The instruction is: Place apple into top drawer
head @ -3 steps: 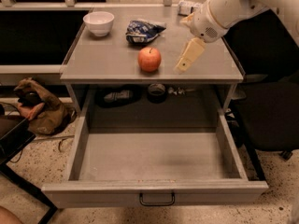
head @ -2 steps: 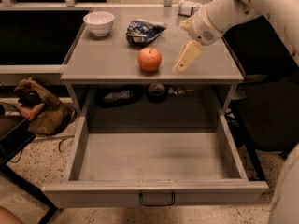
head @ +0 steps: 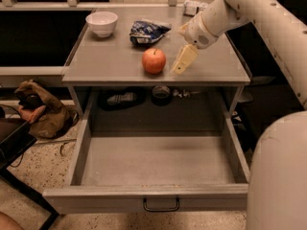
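Note:
The red-orange apple (head: 154, 60) sits on the grey cabinet top (head: 105, 61), near its front edge. The gripper (head: 183, 61) hangs just to the right of the apple, a small gap away, its yellowish fingers pointing down and left at the cabinet top. It holds nothing that I can see. The top drawer (head: 158, 162) is pulled fully out below, its front part bare with a few objects at the back, its black wire handle (head: 161, 205) at the middle of the front panel.
A white bowl (head: 101, 23) stands at the back left of the cabinet top and a blue-and-white snack bag (head: 146, 31) lies behind the apple. Dark objects sit in the back of the drawer. A brown bag (head: 41, 110) lies on the floor at left. The robot's body (head: 280, 176) fills the lower right.
The gripper has shifted a little left toward the apple and the arm has swung in from the right. The apple has not moved.

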Action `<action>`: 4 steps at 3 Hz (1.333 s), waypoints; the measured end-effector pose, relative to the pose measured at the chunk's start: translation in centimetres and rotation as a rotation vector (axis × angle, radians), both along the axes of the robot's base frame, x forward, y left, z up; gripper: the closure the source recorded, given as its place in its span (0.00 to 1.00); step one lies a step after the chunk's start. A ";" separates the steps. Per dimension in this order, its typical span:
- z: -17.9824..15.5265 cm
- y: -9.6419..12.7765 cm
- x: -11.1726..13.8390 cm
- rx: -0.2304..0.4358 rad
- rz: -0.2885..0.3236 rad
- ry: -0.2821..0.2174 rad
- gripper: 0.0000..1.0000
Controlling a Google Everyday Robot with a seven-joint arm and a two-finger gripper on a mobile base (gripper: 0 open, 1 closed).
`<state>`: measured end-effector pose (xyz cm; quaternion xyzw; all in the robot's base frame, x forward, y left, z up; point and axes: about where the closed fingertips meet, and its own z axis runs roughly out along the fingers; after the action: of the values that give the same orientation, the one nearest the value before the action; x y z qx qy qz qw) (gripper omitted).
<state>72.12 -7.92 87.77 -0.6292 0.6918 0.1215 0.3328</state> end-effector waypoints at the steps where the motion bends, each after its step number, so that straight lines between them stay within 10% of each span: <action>1: -0.3 2.3 1.0 0.011 0.053 0.010 0.00; 4: -0.9 5.1 1.4 0.040 0.117 0.047 0.00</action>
<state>73.55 -2.81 86.86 -0.6587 0.6588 0.1696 0.3213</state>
